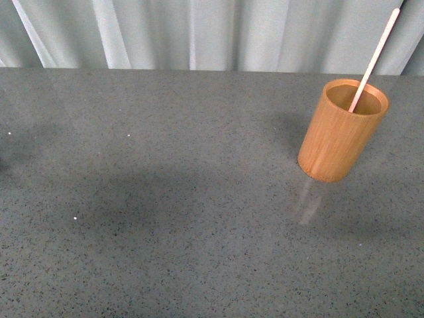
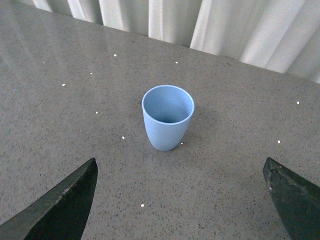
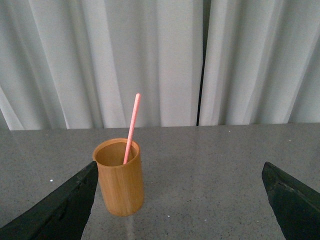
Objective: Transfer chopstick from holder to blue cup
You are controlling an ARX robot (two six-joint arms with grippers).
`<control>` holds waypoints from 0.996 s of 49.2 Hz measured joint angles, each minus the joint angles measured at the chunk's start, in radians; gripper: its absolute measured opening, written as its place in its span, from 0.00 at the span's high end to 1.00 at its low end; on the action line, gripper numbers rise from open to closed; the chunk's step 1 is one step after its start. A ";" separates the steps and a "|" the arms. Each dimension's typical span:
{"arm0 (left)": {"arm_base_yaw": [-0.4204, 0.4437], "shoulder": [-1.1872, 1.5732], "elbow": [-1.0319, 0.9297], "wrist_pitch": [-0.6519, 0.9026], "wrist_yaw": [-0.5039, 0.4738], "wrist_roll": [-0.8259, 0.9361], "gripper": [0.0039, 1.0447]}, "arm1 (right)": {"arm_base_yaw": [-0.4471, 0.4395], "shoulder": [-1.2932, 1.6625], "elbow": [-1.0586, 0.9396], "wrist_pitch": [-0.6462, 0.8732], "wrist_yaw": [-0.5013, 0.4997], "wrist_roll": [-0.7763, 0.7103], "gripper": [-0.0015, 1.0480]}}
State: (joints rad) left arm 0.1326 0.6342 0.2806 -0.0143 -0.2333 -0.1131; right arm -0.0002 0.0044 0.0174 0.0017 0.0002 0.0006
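Jaws on both arms stand released and wide apart, grasping nothing. We see the left gripper (image 2: 180,165) as 2 dark, wedge-shaped fingers (image 2: 65,200) at the edges of its wrist view, with bare table (image 1: 165,199) between them. The right gripper (image 3: 180,166) shows the same fingers in its own view, but with the holder between them.

Only the left wrist view shows the blue cup (image 2: 166,120). It stands upright on the table, ahead of the spread fingers and apart from them, and we look down into its plain blue interior. The front view and the right wrist view show the holder (image 1: 338,142) and the chopstick (image 1: 374,59) instead. Neither arm appears in the front view.

The cup is matte, light blue plastic, round-mouthed and tapering to a narrower rounded base. The holder is an orange-brown wooden cylinder with straight sides and a thick rim. It stands upright towards the right of the front view, near the table's far edge. The table is grey and speckled, with a faint sheen and a few white flecks. A pale pleated curtain (image 1: 199,33) hangs behind it.

We count 1 chopstick, thin, straight and pinkish. Its lower end sits inside the holder, and its shaft leans against the rim. Its long axis runs steeply upward. In the front view it tilts up and to the right, reaching the frame's top edge. From the right wrist camera it looks nearly upright.
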 joint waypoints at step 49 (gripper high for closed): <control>0.193 1.087 0.714 -0.125 0.078 0.303 0.06 | 0.000 0.000 0.000 0.000 0.000 0.000 0.10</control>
State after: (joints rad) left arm 0.3256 1.7214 0.9947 -0.1394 -0.1551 0.1902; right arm -0.0002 0.0044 0.0174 0.0017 -0.0002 0.0006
